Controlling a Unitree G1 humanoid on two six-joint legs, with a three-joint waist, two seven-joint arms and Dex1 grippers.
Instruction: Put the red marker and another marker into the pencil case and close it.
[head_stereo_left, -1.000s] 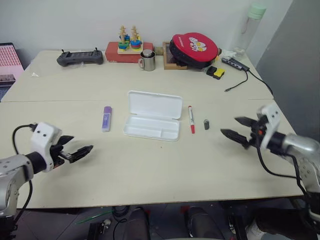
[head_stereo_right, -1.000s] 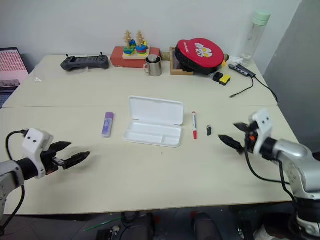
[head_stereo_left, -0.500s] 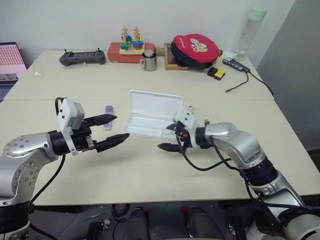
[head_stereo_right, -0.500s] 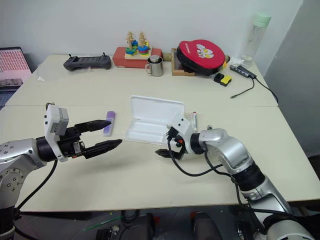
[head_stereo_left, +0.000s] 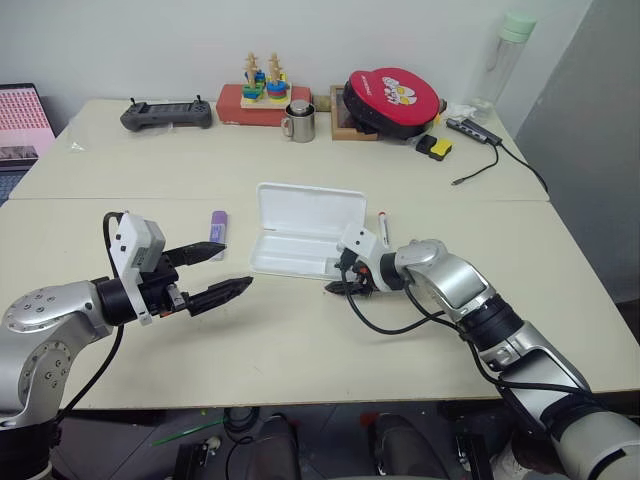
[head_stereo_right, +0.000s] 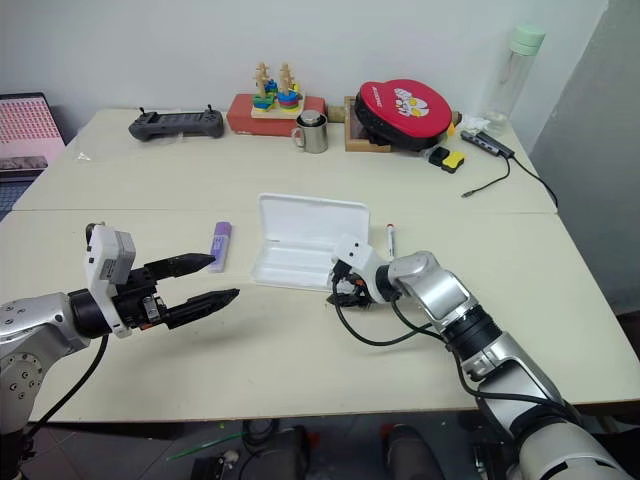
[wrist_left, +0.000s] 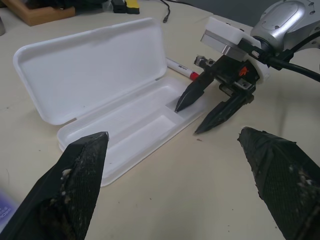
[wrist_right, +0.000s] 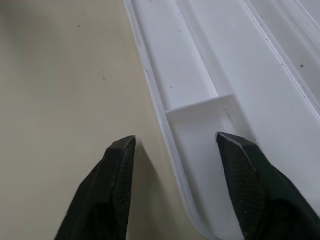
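The right fingers are spread either side of the front rim of the one pencil case, grasping nothing. The left fingers are spread wide, empty. The case lies open mid-surface, long axis left-right. One red marker lies right of it, one purple marker left, both pointing away from the robot.

One pencil case, one red marker, one purple marker, one mug, one bottle
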